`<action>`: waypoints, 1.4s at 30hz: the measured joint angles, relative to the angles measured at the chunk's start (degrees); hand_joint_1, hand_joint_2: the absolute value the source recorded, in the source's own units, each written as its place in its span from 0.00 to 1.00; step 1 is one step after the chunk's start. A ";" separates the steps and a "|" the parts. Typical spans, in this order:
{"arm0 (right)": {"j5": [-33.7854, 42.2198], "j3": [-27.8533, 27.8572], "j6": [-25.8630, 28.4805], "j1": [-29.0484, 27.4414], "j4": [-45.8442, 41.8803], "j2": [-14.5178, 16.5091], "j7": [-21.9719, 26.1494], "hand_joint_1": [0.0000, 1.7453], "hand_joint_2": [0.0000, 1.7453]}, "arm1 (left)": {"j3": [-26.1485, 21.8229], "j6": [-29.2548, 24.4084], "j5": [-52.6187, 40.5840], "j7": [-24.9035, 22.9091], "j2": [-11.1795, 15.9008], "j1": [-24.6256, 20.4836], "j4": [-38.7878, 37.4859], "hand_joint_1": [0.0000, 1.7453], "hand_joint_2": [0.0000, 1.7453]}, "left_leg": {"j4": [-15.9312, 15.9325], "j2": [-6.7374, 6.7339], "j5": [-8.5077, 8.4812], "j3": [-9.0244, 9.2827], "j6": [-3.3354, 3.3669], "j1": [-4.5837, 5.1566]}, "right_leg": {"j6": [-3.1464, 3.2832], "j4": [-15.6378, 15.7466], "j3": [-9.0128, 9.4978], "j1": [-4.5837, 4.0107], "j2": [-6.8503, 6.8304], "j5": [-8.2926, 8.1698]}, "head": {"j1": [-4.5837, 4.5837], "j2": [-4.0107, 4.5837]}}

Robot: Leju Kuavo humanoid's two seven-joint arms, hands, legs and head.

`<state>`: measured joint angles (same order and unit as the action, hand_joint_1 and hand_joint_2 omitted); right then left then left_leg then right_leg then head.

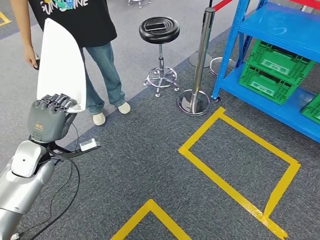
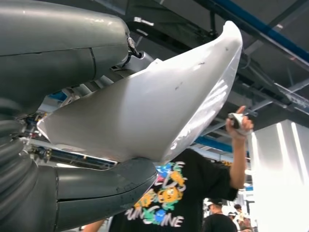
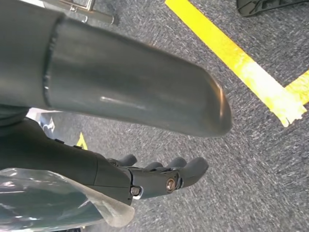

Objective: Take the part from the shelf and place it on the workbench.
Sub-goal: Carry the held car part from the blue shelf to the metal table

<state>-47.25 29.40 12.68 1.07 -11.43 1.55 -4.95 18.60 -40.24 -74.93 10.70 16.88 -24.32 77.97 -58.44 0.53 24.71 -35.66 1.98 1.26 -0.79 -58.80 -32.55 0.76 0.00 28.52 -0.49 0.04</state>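
Observation:
The part [image 1: 60, 65] is a white curved panel that tapers to a point and stands upright at the left of the head view. My left hand [image 1: 51, 117] grips its lower edge, fingers curled over it. In the left wrist view the white part [image 2: 153, 111] lies clamped between the fingers above and the thumb [image 2: 94, 191] below. My right hand [image 3: 160, 176] hangs over the grey carpet with its fingers stretched out and nothing in it.
A person [image 1: 94, 45] stands just behind the part, holding a small device. A black stool [image 1: 159, 31] and a chrome post [image 1: 200, 60] stand further back. A blue shelf [image 1: 275, 30] with green crates [image 1: 271, 70] is at the right. Yellow tape [image 1: 234, 190] marks the carpet.

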 joint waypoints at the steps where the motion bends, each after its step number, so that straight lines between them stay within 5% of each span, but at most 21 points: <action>1: -0.24 0.00 0.23 -0.01 -0.01 -0.01 0.02 0.00 0.00 | -0.01 0.00 0.01 -0.02 0.08 0.03 0.01 1.00 1.00 | 0.47 0.15 -0.46 0.35 -0.03 -0.13 | -0.29 0.00 0.04 -0.01 -0.16 0.25 | -0.01 0.00; 3: -0.70 -0.01 0.78 0.05 -0.01 -0.03 0.01 0.00 0.00 | -0.02 -0.01 0.05 -0.13 0.21 0.01 0.03 1.00 1.00 | 1.74 0.56 -0.96 1.14 0.05 -0.51 | -0.65 -2.28 -0.97 -0.17 -0.17 2.06 | 0.03 0.00; 6: -1.02 -0.02 1.15 0.11 0.00 0.01 -0.26 0.00 0.00 | 0.08 0.01 0.23 -0.34 0.20 0.09 -0.02 1.00 1.00 | 2.07 1.42 -1.11 1.38 0.20 -0.70 | -0.88 -12.41 -6.24 -0.18 -0.05 6.50 | 0.13 0.00; 8: -1.05 -0.02 1.25 0.01 0.00 0.03 -0.49 0.00 0.00 | 0.27 0.01 0.26 -0.48 0.20 0.25 -0.14 1.00 1.00 | 1.94 2.38 -1.01 1.40 0.13 -0.82 | -1.13 -14.75 -8.02 -0.11 -0.01 5.87 | 0.11 0.00; 10: -1.05 -0.01 1.35 -0.05 0.00 0.03 -0.57 0.00 0.00 | 0.49 0.01 0.27 -0.80 0.25 0.27 -0.27 1.00 1.00 | 1.57 3.56 -0.76 1.40 -0.25 -1.11 | -1.38 -9.21 -5.89 0.15 0.82 1.84 | 0.14 0.00; 12: -1.09 0.01 1.43 -0.02 0.01 0.05 -0.58 0.00 0.00 | 0.75 0.01 0.31 -1.35 0.35 0.05 -0.37 1.00 1.00 | 0.53 4.75 -0.27 0.90 -0.96 -1.21 | -1.49 -2.65 -2.69 0.67 3.58 -0.74 | 0.09 0.00; 14: -1.14 0.02 1.51 0.01 0.01 0.09 -0.58 0.00 0.00 | 0.99 -0.01 0.37 -1.81 0.60 -0.20 -0.46 1.00 1.00 | -0.23 5.98 -0.08 0.23 -1.64 -1.33 | -1.12 -0.67 -1.40 0.76 4.87 -0.75 | -0.01 0.00; 16: -1.17 0.02 1.57 0.05 0.01 0.17 -0.60 0.00 0.00 | 1.14 -0.02 0.40 -2.02 0.96 -0.17 -0.53 1.00 1.00 | -0.41 6.82 -0.15 -0.11 -2.08 -1.55 | -0.42 -0.67 -1.23 0.67 3.41 -0.81 | -0.04 0.00; 18: -1.19 0.02 1.64 0.07 0.01 0.26 -0.61 0.00 0.00 | 1.21 -0.02 0.43 -2.09 1.29 -0.31 -0.58 1.00 1.00 | -2.96 4.65 1.35 -1.34 -2.55 -1.48 | 0.29 -0.44 -0.99 0.71 1.86 -0.92 | -0.47 0.00; 20: -1.21 0.03 1.71 -0.03 0.00 0.27 -0.61 0.00 0.00 | 1.34 -0.01 0.45 -2.15 1.41 -0.54 -0.62 1.00 1.00 | -9.58 1.39 4.66 -4.41 -2.99 -1.55 | 0.81 -0.37 -0.85 0.44 0.24 -0.80 | -0.94 0.00; 23: -1.34 0.06 1.74 -0.13 0.00 0.27 -0.61 0.00 0.00 | 1.68 0.01 0.46 -2.37 1.43 -0.27 -0.83 1.00 1.00 | -16.15 0.21 6.47 -7.47 -3.05 -1.79 | 1.04 -0.38 -0.74 0.00 -2.24 -0.51 | -1.01 0.01; 25: -1.46 0.07 1.78 -0.06 0.00 0.27 -0.61 0.00 0.00 | 1.86 -0.01 0.45 -2.60 1.55 -0.23 -0.92 1.00 1.00 | -10.91 -0.61 3.25 -4.67 -2.43 -1.50 | 1.02 -0.37 -0.46 -0.21 -3.81 -0.27 | -1.00 0.01; 28: -1.63 0.07 1.93 0.03 0.00 0.35 -0.61 0.00 0.00 | 1.96 -0.02 0.21 -3.13 1.72 -0.66 -0.92 1.00 1.00 | -1.30 -4.63 0.49 0.41 -1.08 0.04 | 0.61 -0.24 0.09 -0.43 -5.92 0.15 | -1.01 0.01; 29: -1.71 0.07 1.99 0.05 0.00 0.37 -0.62 0.00 0.00 | 1.98 -0.02 0.06 -3.31 1.81 -0.82 -0.93 1.00 1.00 | -0.43 -5.08 0.68 0.78 -0.79 0.44 | 0.38 -0.14 0.23 -0.45 -6.62 0.26 | -1.03 0.01; 31: -1.92 0.07 2.09 0.18 -0.01 0.39 -0.65 0.00 0.00 | 2.01 -0.03 -0.15 -3.52 2.13 -0.94 -0.92 1.00 1.00 | 0.20 -3.63 0.43 0.97 -0.27 0.52 | -0.18 0.17 0.64 -0.43 -7.90 0.50 | -1.03 0.00; 34: -2.09 0.07 2.22 0.48 -0.01 0.42 -0.66 0.00 0.00 | 2.05 -0.03 -0.19 -3.62 2.40 -1.22 -0.90 1.00 1.00 | 1.77 -1.62 -0.27 2.09 0.54 -0.07 | -0.83 -3.61 -0.78 -0.20 -4.02 3.08 | -0.83 0.00; 35: -2.11 0.07 2.26 0.46 -0.01 0.43 -0.67 0.00 0.00 | 2.10 -0.02 -0.20 -3.67 2.33 -1.34 -0.93 1.00 1.00 | 1.92 -0.98 -0.33 2.18 0.68 -0.15 | -0.92 -7.24 -2.55 -0.13 -1.92 4.70 | -0.73 0.00; 37: -2.19 0.08 2.35 0.24 0.00 0.44 -0.80 0.00 0.00 | 2.30 0.00 -0.25 -3.84 2.14 -1.26 -1.01 1.00 1.00 | 1.86 0.62 -0.28 2.14 0.84 -0.23 | -1.11 -14.39 -6.48 -0.09 -0.18 7.03 | -0.55 0.00; 39: -2.35 0.10 2.48 0.01 0.00 0.43 -0.95 0.00 0.00 | 2.52 0.01 -0.32 -3.98 2.01 -1.03 -1.11 1.00 1.00 | 1.67 2.42 -0.17 2.16 0.73 -0.35 | -1.30 -14.58 -7.44 -0.02 0.08 5.35 | -0.52 0.00; 40: -2.41 0.11 2.56 -0.03 0.00 0.41 -0.98 0.00 0.00 | 2.58 0.01 -0.34 -4.00 2.01 -0.99 -1.15 1.00 1.00 | 1.45 3.28 -0.02 2.19 0.52 -0.49 | -1.42 -11.49 -6.33 0.09 0.44 3.07 | -0.49 0.00; 42: -2.52 0.11 2.67 -0.04 0.03 0.43 -1.02 0.00 0.00 | 2.60 0.00 -0.31 -4.05 2.01 -1.13 -1.19 1.00 1.00 | 0.47 4.84 0.50 1.82 -0.17 -0.75 | -1.75 -3.99 -3.00 0.68 3.47 -0.32 | -0.44 0.00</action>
<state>-49.77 29.51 15.35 1.03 -11.40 1.97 -5.96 21.20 -40.24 -75.23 6.66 18.89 -25.45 76.78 -57.97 5.37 25.22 -33.85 1.81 0.51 -2.54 -62.79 -35.55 1.44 3.47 28.21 -0.93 0.04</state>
